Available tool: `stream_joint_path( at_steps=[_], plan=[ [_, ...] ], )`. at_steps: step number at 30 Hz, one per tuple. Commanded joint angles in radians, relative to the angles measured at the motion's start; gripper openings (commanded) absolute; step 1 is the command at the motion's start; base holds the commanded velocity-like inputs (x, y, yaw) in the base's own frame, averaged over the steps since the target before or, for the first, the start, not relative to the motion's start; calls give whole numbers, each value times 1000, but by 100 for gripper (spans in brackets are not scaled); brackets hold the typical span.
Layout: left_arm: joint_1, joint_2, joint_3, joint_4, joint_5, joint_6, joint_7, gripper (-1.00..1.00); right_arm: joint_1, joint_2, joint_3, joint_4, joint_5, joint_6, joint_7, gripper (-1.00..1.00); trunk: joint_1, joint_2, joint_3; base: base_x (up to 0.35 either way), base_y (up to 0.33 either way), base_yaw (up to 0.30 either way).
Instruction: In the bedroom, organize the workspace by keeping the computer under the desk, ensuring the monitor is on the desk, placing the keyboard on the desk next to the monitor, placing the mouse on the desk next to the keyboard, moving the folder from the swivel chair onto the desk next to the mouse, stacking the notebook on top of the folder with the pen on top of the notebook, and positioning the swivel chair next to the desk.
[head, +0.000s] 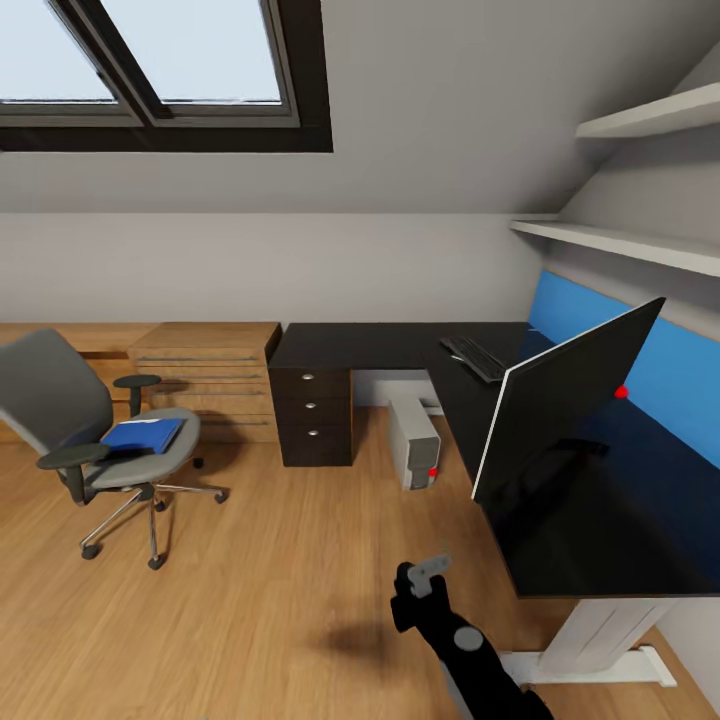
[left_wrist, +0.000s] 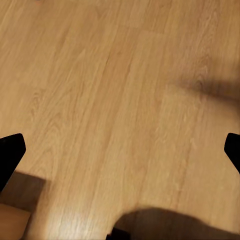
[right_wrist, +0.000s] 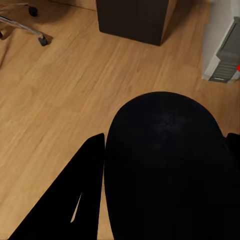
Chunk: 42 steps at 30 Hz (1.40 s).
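The swivel chair (head: 90, 430) stands on the floor at the left, apart from the desk (head: 400, 345), with the blue folder (head: 143, 435) lying on its seat. On the desk's right wing the monitor (head: 560, 400) stands tilted, and the keyboard (head: 473, 357) lies behind it. Under the desk stands the computer (head: 415, 445) (right_wrist: 227, 50). Low over the floor in front of the desk, my right gripper (head: 418, 583) (right_wrist: 160, 170) is shut on a rounded black thing, the mouse (right_wrist: 165, 165). My left gripper (left_wrist: 120, 150) hangs open over bare floor. The notebook and pen are out of view.
A light-wood dresser (head: 205, 370) sits against the back wall left of the desk's dark drawers (head: 312, 415) (right_wrist: 132, 20). White shelves (head: 620, 240) hang above the desk's right wing. A white desk foot (head: 600, 645) stands at the lower right. A wide stretch of wood floor (head: 260, 560) lies between chair and desk.
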Motion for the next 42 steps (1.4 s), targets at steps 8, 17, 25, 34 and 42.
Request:
stream_joint_path(
  at_steps=[8, 17, 25, 34, 42],
  plan=[
    [0, 0, -3, -1, 11, -1, 4, 100, -3, -2, -7, 110, 17, -194, 7, -100, -31, 55, 24, 0, 0, 0],
    [0, 0, -5, 0, 10, 2, 0, 100, -3, -2, -14, 285, 10, -399, -3, -100, -65, 118, 52, 43, 0, 0],
    [0, -1, -4, -1, 12, 0, -2, 100, -2, 3, -18, 504, 4, -519, -72, -100, -84, 153, 68, 325, 0, 0],
    [0, -1, -2, -1, 12, -1, 2, 100, -3, 3, -15, 570, 4, -522, -99, -100, -84, 153, 68, 206, 0, 0],
    [0, -1, 4, -1, 13, -4, 2, 100, -3, 3, -15, 603, 4, -571, -104, -100, -84, 153, 68, -25, 121, 0]
  ],
)
